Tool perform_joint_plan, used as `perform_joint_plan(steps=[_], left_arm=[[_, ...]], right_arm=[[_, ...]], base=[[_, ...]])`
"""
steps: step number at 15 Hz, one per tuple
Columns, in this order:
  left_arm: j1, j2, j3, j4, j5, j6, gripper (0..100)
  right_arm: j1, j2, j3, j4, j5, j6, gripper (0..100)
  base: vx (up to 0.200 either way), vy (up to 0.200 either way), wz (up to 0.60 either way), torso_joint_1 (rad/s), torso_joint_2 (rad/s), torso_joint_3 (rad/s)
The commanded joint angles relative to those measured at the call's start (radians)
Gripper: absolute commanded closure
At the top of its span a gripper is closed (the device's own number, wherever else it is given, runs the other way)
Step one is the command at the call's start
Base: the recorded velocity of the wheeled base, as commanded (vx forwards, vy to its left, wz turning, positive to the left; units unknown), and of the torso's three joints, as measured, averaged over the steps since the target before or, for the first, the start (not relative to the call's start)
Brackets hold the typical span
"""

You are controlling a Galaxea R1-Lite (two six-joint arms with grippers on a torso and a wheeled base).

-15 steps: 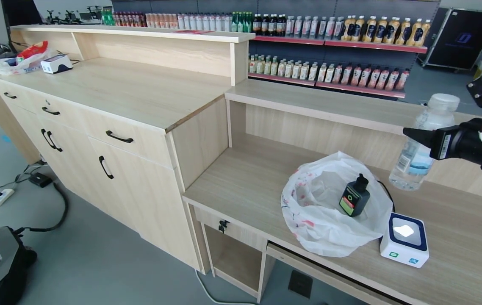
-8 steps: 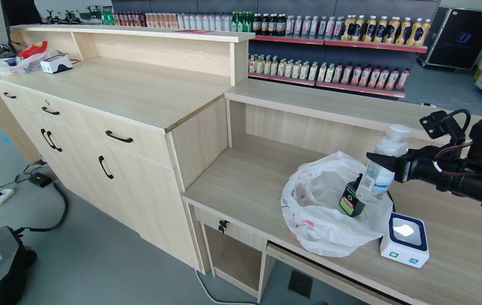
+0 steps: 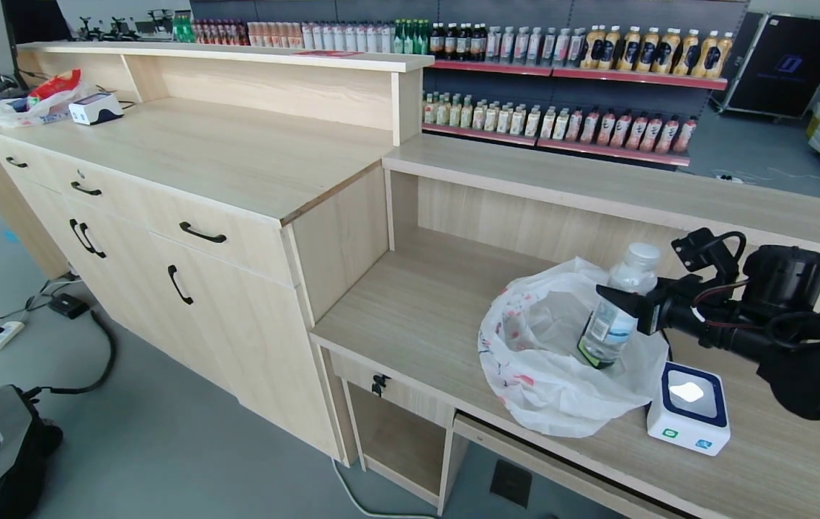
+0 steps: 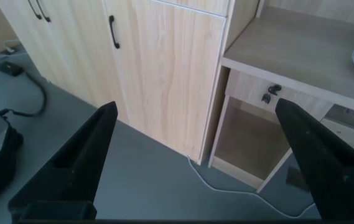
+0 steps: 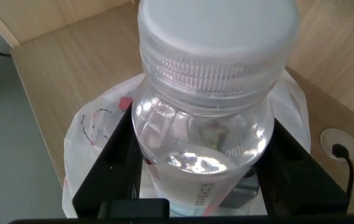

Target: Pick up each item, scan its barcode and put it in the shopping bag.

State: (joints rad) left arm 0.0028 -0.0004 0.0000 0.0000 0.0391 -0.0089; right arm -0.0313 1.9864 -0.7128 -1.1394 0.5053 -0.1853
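Observation:
My right gripper [image 3: 622, 306] is shut on a clear water bottle [image 3: 615, 306] with a white cap, held upright in the mouth of the white shopping bag [image 3: 540, 375] on the lower counter. Up close in the right wrist view, the water bottle [image 5: 204, 118] sits between the black fingers [image 5: 111, 165] over the shopping bag [image 5: 96, 124]. A dark bottle with a green and red label [image 3: 583, 352] stands in the bag, mostly hidden behind the water bottle. The white barcode scanner [image 3: 689, 417] sits just right of the bag. My left gripper [image 4: 195, 162] hangs open over the floor beside the cabinet.
The lower counter [image 3: 424, 310] is bounded by a raised back ledge [image 3: 561, 176] and a taller cabinet [image 3: 237, 173] on the left. Shelves of drinks [image 3: 561, 79] stand behind. A scanner cable [image 5: 344, 152] runs into a counter grommet. Cables lie on the floor [image 3: 35, 317].
My right arm has carried the water bottle left and down, from above the counter's right side into the bag's mouth, in front of the dark bottle.

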Motion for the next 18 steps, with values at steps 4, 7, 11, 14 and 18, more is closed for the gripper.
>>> perform_joint_plan(steps=[4,7,11,14,18], left_arm=[[0.000,0.000,0.000,0.000,0.001,0.000,0],[0.000,0.000,0.000,0.000,0.001,0.000,0],[0.000,0.000,0.000,0.000,0.001,0.000,0],[0.000,0.000,0.000,0.000,0.001,0.000,0],[0.000,0.000,0.000,0.000,0.001,0.000,0]], right_arm=[[0.004,0.131,-0.004,-0.103,0.016,0.000,100],[0.008,0.166,-0.011,-0.132,0.016,0.001,100],[0.028,0.232,-0.022,-0.224,0.016,0.004,100],[0.034,0.261,-0.024,-0.241,0.016,0.006,100],[0.037,0.287,-0.045,-0.249,0.021,0.006,100]], base=[[0.000,0.000,0.00,0.000,0.00,0.000],[0.000,0.000,0.00,0.000,0.00,0.000],[0.000,0.000,0.00,0.000,0.00,0.000],[0.000,0.000,0.00,0.000,0.00,0.000],[0.000,0.000,0.00,0.000,0.00,0.000]])
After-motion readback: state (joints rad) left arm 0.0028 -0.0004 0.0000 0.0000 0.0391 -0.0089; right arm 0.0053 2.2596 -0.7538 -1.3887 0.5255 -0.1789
